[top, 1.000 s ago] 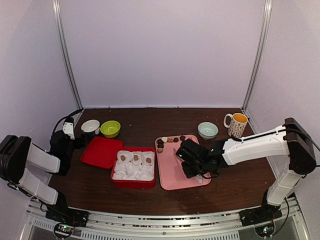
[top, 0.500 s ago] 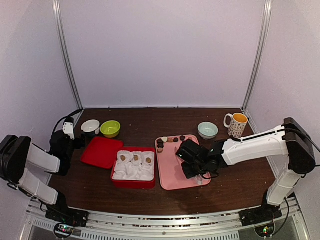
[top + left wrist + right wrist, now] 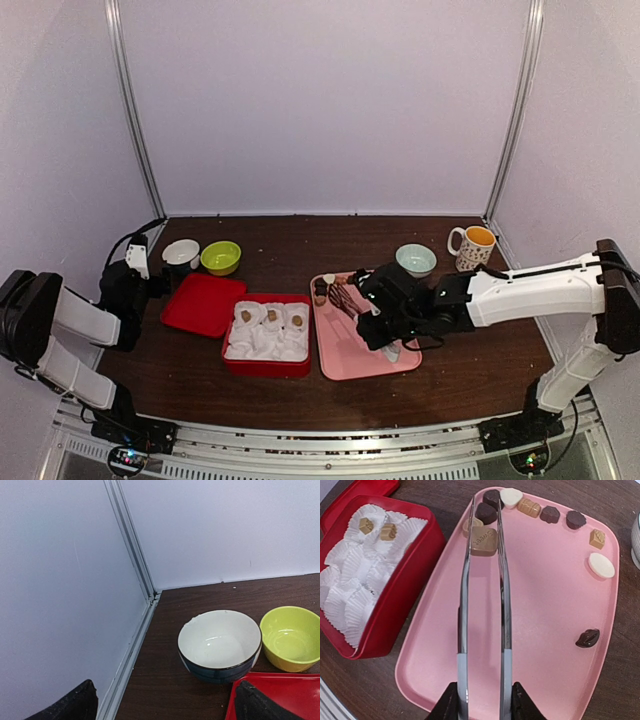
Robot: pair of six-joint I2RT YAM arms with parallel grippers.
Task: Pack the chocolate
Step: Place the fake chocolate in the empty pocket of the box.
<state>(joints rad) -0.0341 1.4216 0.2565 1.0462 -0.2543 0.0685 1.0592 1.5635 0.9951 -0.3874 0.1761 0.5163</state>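
The right gripper (image 3: 482, 702) clamps the tongs (image 3: 463, 605) by their handles. Their slim tips reach what its broad fingers (image 3: 449, 706) could not, and they close on a square light-brown chocolate (image 3: 484, 541) at the pink tray's (image 3: 545, 655) far end, among the other pieces. The red box (image 3: 400, 600) of paper cups sits just beside the tray, three cups filled. The left gripper (image 3: 165, 707) hangs wide open and empty, facing the white bowl (image 3: 220, 642).

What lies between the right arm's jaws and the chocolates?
The long metal tongs, tips either side of a square brown chocolate, seen in the right wrist view.
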